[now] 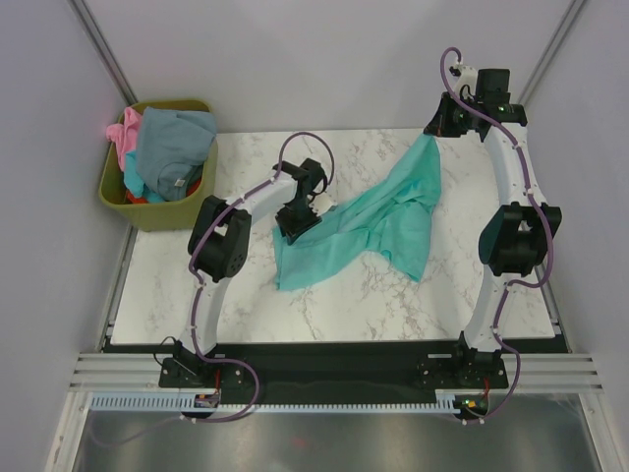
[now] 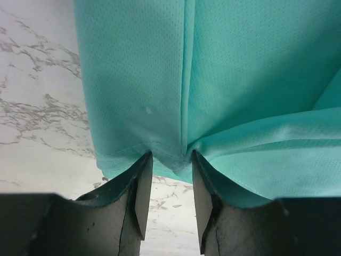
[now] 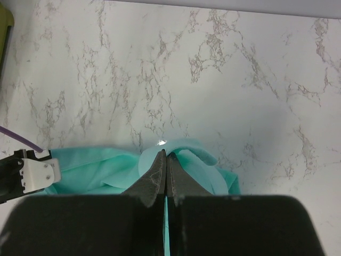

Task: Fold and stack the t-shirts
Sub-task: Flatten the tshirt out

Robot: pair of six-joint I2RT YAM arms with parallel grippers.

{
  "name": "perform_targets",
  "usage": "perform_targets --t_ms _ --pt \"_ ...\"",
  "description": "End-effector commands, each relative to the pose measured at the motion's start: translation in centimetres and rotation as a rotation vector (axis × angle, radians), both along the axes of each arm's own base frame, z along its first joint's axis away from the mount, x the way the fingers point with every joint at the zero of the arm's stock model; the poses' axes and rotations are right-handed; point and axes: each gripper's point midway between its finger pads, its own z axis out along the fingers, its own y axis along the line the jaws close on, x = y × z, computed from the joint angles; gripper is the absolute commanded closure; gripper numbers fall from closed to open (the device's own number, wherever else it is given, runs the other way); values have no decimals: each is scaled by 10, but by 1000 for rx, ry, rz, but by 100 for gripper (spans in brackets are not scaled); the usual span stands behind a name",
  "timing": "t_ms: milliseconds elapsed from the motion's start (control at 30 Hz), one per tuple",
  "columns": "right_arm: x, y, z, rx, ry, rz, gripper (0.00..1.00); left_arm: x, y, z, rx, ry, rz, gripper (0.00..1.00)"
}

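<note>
- Teal t-shirt (image 1: 378,221) lies crumpled on the worktop (image 1: 344,305), 1 corner lifted at the far right.
- Right gripper (image 3: 164,154), pressed together, pinches that corner.
- Left gripper (image 2: 170,154), spread partway, straddles the hem.

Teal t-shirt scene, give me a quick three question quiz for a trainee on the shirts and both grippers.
1. True or false: the right gripper is shut on the teal t-shirt.
2. Where is the grey-blue t-shirt? A in the green bin; B on the floor; C on a hanger.
3. Fill in: the left gripper has its jaws ___ at the teal hem.
Key: 1 true; 2 A; 3 open.
</note>
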Motion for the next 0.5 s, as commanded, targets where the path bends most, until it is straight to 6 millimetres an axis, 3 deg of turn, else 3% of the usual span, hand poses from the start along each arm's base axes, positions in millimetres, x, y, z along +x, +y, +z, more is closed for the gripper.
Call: perform_targets --t_ms 0,200,467 --pt "6 1 12 -14 -48 5 100 16 -7 8 -18 -38 -5 57" --pt "5 0 11 -18 -46 2 100 23 -13 16 -37 -47 -8 57" --pt "6 0 12 -18 -49 2 100 11 -7 11 -23 -8 -10 62"
